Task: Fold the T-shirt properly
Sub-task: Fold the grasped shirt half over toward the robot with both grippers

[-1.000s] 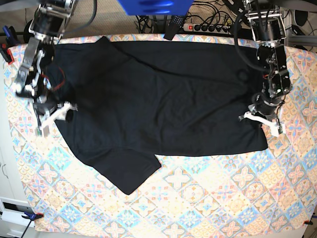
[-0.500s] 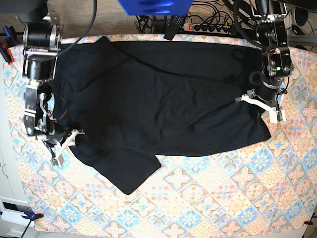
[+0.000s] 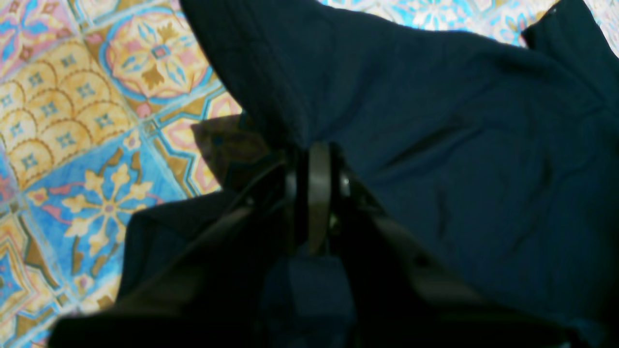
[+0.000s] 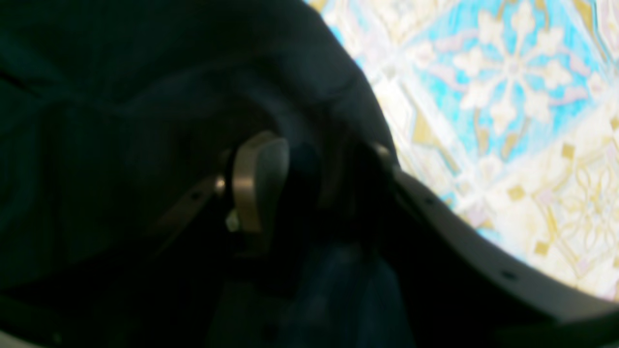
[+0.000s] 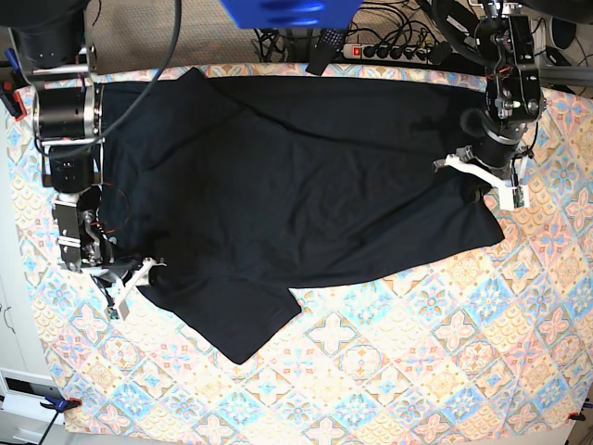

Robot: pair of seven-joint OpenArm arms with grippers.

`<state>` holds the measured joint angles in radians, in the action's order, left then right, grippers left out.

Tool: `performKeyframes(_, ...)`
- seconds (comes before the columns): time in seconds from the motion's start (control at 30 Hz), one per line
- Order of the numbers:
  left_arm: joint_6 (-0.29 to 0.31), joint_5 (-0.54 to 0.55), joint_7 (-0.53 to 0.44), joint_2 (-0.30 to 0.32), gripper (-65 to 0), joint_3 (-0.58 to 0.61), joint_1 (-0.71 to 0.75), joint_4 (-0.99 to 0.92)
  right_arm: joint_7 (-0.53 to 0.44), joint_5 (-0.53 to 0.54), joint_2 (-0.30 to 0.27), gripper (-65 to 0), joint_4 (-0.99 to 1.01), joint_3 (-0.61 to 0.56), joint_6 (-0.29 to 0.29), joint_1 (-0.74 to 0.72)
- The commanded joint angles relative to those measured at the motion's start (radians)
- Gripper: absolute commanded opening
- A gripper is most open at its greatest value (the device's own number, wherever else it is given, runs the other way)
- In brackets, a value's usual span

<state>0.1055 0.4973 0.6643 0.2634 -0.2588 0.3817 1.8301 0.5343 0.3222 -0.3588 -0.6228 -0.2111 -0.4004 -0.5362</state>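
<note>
Table covered by a pastel floral-tile patterned cloth (image 5: 389,371), white power strip (image 5: 389,51) with tangled black cables (image 5: 394,19) top centre-right, blue rectangular object (image 5: 289,12) top centre, beige floor strip (image 5: 199,37) upper left.

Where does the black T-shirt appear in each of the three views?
Base view: the T-shirt lies spread over the middle and upper part of the picture.
Left wrist view: it fills the right and upper part, pinched in the left pincer.
Right wrist view: it covers the left half, around the right pincer.
Shared landmark: the patterned tablecloth.
</note>
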Motion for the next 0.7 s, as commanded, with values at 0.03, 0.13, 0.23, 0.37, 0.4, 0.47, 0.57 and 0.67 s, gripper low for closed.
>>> performKeyframes(0.03,0.003,0.005,-0.024,0.009,-65.0,-0.006,0.006,0.02,-0.062,0.01,-0.015,-38.1,0.033,-0.007,-0.004,-0.051)
performKeyframes(0.13,0.003,0.005,-0.024,0.009,-65.0,-0.006,0.018,0.021,-0.125,0.002,-0.024,-38.0,0.076,-0.007,-0.004,-0.051)
performKeyframes(0.23,0.003,0.005,-0.024,-0.014,-65.0,-0.006,0.02,0.021,-0.201,-0.09,-0.029,-38.0,0.125,-0.007,-0.004,-0.051)
performKeyframes(0.37,0.003,0.005,-0.024,-0.025,-65.0,-0.006,0.02,0.021,-0.319,-0.255,-0.026,-38.0,0.195,0.0,-0.002,-0.051)
performKeyframes(0.4,0.003,0.005,-0.024,-0.026,-65.0,-0.006,0.026,0.021,-0.332,-0.277,-0.026,-38.0,0.203,0.0,-0.002,-0.051)
performKeyframes(0.47,0.003,0.005,-0.024,-0.026,-65.0,-0.006,0.029,0.023,-0.345,-0.283,-0.026,-38.0,0.206,0.0,-0.002,-0.051)
performKeyframes(0.57,0.003,0.005,-0.024,-0.026,-65.0,-0.006,0.033,0.043,-0.345,-0.281,-0.026,-37.9,0.208,0.0,-0.002,-0.049)
performKeyframes(0.67,0.003,0.005,-0.024,-0.026,-65.0,-0.006,0.033,0.061,-0.345,-0.281,-0.026,-37.9,0.209,-0.001,-0.005,-0.045)
